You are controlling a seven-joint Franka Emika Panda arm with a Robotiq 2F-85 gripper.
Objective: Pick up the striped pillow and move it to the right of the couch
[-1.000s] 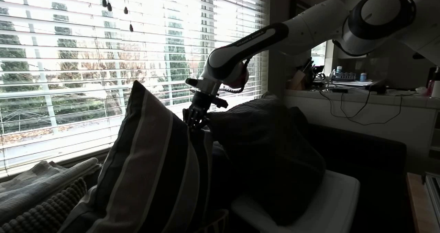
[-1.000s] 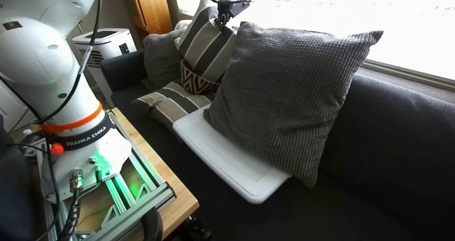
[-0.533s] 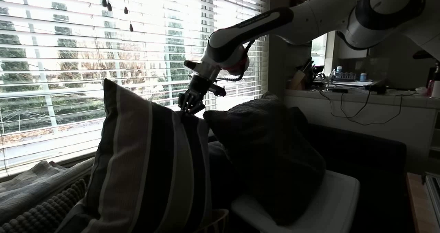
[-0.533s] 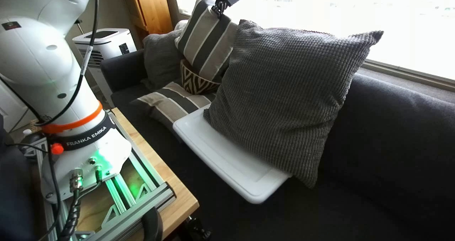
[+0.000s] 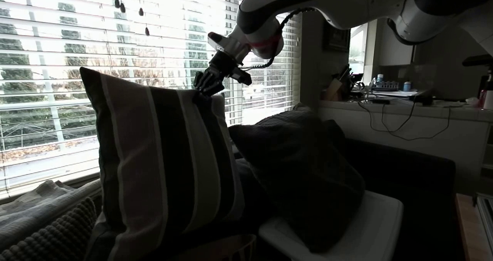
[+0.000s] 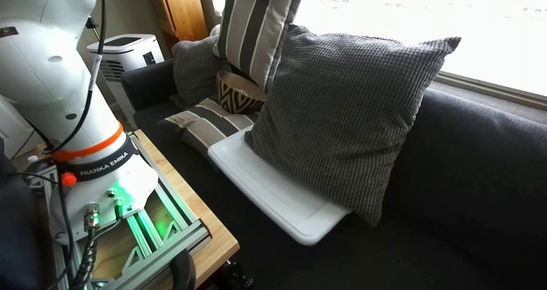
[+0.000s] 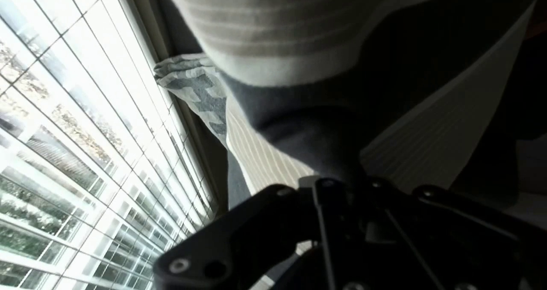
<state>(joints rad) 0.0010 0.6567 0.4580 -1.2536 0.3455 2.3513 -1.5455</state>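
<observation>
Striped pillow pinched at top edge; carry and set-down outstanding

Status (judged): grasp done, lift at least partly done, transfer and placement left. Under half of the job complete.

Gripper (image 5: 202,93): closed, jaws drawn together with a fold of cloth between them. Wrist view shows a dark stripe of the striped pillow (image 5: 165,157) bunched into the grip; nothing else held.

Pillow position: roughly upright over the couch (image 6: 474,166), hanging from its upper edge. In an exterior view its lower edge shows above the patterned basket (image 6: 234,99), with a dark gap between the two. Whether a hidden corner rests on anything behind cannot be told. The grey textured cushion (image 6: 350,123), its base on a white tray (image 6: 277,187), is just beside the pillow; contact between them unclear. A second striped cushion (image 6: 209,121) lies on the seat; taken as not the target, since the gripper has the upright one.

Left to do: the task sentence does not fix whose "right" is meant. If it is the stretch of couch beyond the grey textured cushion, the pillow is on the wrong side of it. Next move then probably needs more height, a sideways carry past that cushion, lowering, release.

Risk: the pinch takes little of the edge; a wide soft pillow may swing, sag or snag on its neighbours.
</observation>
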